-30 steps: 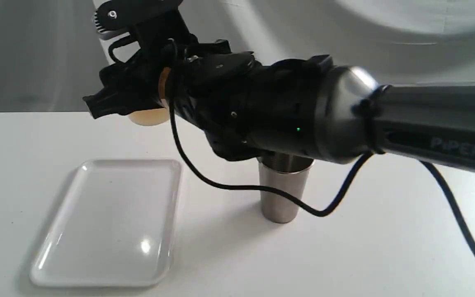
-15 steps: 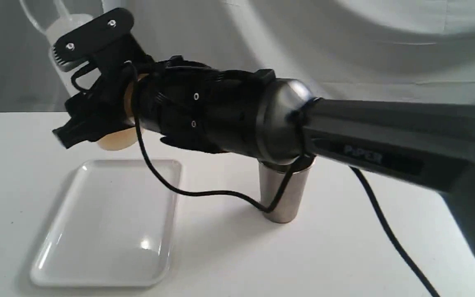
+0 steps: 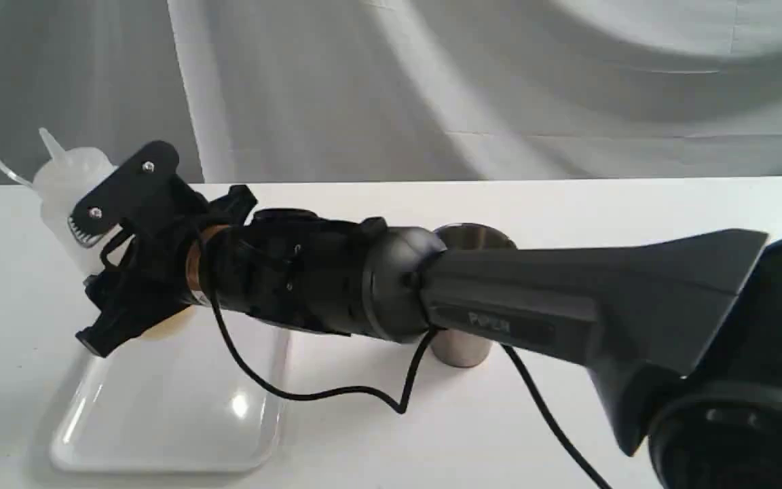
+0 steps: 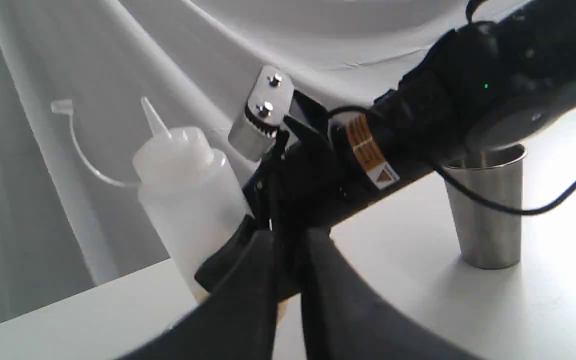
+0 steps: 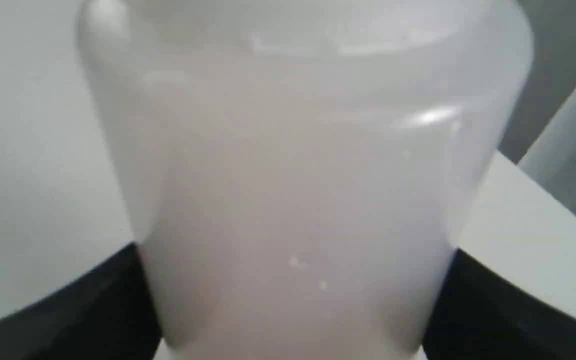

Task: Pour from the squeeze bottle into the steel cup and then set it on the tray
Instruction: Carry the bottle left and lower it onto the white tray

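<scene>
The squeeze bottle (image 3: 65,187) stands nearly upright, nozzle up and cap strap hanging out to the left, with my right gripper (image 3: 102,282) shut on its lower body. Its amber bottom sits low over the far left part of the white tray (image 3: 160,407); I cannot tell whether it touches. In the right wrist view the squeeze bottle (image 5: 293,200) fills the space between the dark fingers (image 5: 68,310). The steel cup (image 3: 474,236) stands upright behind the right arm, right of the tray. The left wrist view shows the squeeze bottle (image 4: 188,200), the steel cup (image 4: 490,215) and my left gripper (image 4: 288,300), shut and holding nothing.
My right arm (image 3: 567,305) stretches across the white table (image 3: 635,204) from the lower right, passing in front of the cup. Its black cable (image 3: 337,392) hangs in a loop above the table between tray and cup. A grey cloth backdrop (image 3: 432,81) hangs behind.
My right arm has swung left and down with the bottle, from high up near the cup to low over the tray. Cup and tray have not moved.
</scene>
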`<action>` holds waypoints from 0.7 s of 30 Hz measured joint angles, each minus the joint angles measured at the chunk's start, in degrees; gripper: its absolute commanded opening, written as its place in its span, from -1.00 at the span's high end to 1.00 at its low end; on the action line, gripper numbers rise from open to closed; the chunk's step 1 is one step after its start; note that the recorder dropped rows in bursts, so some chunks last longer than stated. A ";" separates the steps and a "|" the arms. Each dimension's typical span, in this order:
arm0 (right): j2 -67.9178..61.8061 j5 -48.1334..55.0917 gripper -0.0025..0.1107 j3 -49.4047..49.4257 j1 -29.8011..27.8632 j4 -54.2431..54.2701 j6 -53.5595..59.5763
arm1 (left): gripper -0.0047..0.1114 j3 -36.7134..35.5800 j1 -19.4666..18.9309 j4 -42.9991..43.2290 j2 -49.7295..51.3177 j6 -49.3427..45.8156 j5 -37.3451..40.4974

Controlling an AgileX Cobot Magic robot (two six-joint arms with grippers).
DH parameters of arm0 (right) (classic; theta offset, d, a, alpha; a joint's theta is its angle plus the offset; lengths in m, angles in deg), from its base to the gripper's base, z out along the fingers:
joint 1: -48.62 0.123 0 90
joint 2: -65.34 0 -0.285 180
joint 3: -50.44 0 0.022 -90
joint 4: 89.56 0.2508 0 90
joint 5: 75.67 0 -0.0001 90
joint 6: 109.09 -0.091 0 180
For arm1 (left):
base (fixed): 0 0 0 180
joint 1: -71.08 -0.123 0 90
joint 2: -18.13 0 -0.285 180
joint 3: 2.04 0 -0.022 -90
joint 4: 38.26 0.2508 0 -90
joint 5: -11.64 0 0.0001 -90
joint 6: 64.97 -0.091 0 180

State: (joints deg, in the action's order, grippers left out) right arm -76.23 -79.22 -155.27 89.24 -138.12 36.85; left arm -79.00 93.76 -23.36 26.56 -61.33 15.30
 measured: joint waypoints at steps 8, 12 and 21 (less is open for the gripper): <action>-3.77 -9.66 0.18 0.00 -0.32 9.12 5.30 | 0.78 0.00 0.00 0.00 0.00 0.00 0.00; -4.65 -10.74 0.18 0.00 -1.07 12.60 6.88 | 0.78 0.00 0.00 0.00 0.00 0.00 0.00; -5.56 -11.24 0.18 0.40 -3.06 14.59 7.36 | 0.78 0.00 0.00 0.00 0.00 0.00 0.21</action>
State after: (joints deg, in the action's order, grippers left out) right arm -81.79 -90.46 -154.87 86.18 -123.53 44.21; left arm -79.00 93.76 -23.36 26.56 -61.33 15.51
